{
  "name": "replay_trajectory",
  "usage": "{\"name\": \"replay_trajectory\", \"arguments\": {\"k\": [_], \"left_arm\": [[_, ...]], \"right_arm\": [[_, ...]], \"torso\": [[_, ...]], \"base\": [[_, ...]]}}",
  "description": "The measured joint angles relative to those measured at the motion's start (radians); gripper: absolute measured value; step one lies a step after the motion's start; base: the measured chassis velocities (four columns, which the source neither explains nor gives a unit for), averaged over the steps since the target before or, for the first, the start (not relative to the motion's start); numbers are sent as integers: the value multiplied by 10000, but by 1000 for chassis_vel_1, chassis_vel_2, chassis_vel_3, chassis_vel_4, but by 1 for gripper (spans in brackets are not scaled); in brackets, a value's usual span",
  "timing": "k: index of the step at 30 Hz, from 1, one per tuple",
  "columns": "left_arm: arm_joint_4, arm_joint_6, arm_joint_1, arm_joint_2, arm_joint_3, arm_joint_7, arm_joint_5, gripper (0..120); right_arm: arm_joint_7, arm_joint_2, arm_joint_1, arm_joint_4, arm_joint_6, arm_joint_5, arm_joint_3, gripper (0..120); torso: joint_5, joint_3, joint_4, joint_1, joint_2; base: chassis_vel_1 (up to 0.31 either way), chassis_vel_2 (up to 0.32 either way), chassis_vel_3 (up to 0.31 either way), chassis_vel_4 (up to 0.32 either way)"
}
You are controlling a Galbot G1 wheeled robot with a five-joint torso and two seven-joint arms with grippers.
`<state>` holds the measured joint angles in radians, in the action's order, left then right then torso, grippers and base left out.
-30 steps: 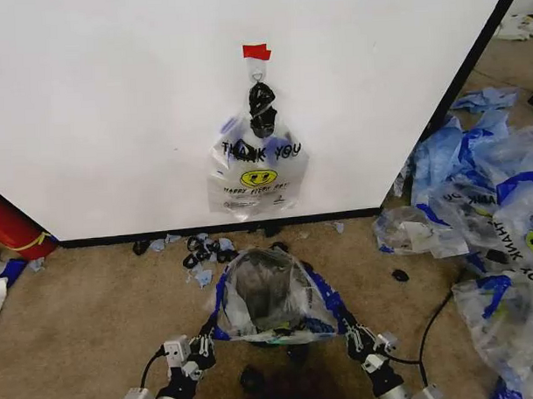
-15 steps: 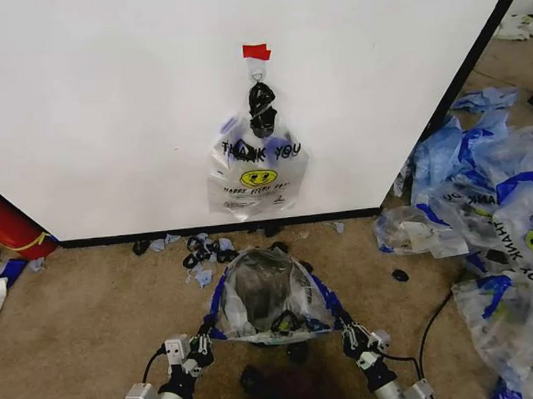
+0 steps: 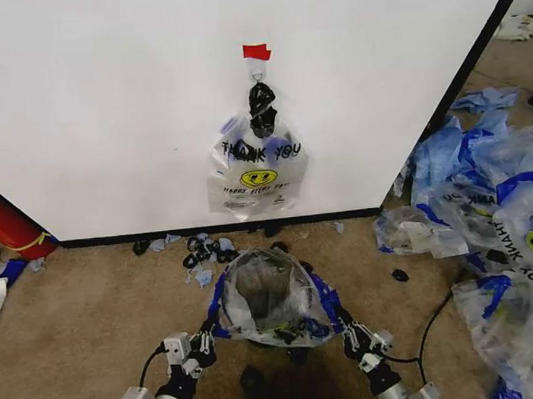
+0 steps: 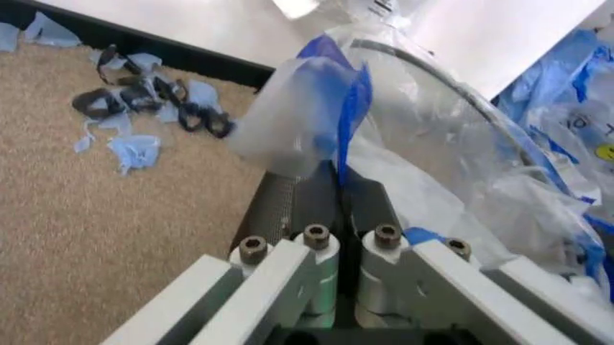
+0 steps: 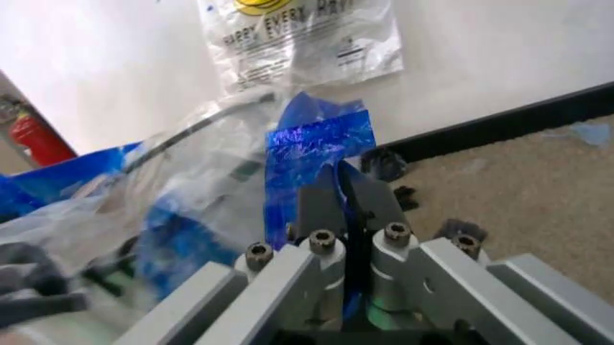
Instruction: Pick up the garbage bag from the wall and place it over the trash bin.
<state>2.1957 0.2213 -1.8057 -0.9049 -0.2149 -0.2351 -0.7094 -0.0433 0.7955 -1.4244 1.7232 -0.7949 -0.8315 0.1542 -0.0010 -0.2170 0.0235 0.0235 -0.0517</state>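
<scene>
Both arms work low in front of the robot, holding one garbage bag (image 3: 268,296) spread between them over the trash bin (image 3: 284,335), whose dark rim just shows beneath the plastic. The left pincer (image 3: 204,335) is clenched on a blue handle at the bag's left edge, and in the left wrist view its fingers (image 4: 317,205) are pressed together with the blue film standing up between them. The right pincer (image 3: 341,324) grips the opposite blue handle in the same way, jaws pinched flat on the strip. Pulling from two opposite sides holds the mouth wide, which looks meant to let the thin film drape round the rim rather than collapse into a wad. A second, like bag (image 3: 257,169) hangs flat from the hook (image 3: 257,74) on the wall (image 3: 114,108), under a red tape piece (image 3: 256,51). Loose bags (image 3: 486,209) lie heaped on the carpet at the robot's right, and small black clips (image 3: 203,250) sit at the wall's foot.
</scene>
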Motion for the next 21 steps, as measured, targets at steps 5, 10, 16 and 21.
{"name": "replay_trajectory", "arguments": {"k": [5, 10, 16, 21], "left_arm": [[1, -12, -125, 87, -1, -2, 73, 0], [-204, -23, -164, 155, 19, -1, 118, 0], [-754, 3, -82, 288, 62, 11, 141, 0], [-1105, 29, 127, 327, 96, 12, 121, 0]], "right_arm": [[-5, -49, -83, 37, 0, 191, 113, 0], [-6, -77, -142, -44, -26, 255, 119, 0], [-6, -86, -101, -260, -72, 249, 62, 0], [-7, -11, 35, -519, -90, 226, -4, 0]], "torso": [[-1, 0, 0, 0, 0], [-1, 0, 1, 0, 0], [-1, 0, 1, 0, 0], [-1, 0, 0, 0, 0]], "base": [[0, 0, 0, 0], [0, 0, 0, 0], [0, 0, 0, 0], [0, 0, 0, 0]]}}
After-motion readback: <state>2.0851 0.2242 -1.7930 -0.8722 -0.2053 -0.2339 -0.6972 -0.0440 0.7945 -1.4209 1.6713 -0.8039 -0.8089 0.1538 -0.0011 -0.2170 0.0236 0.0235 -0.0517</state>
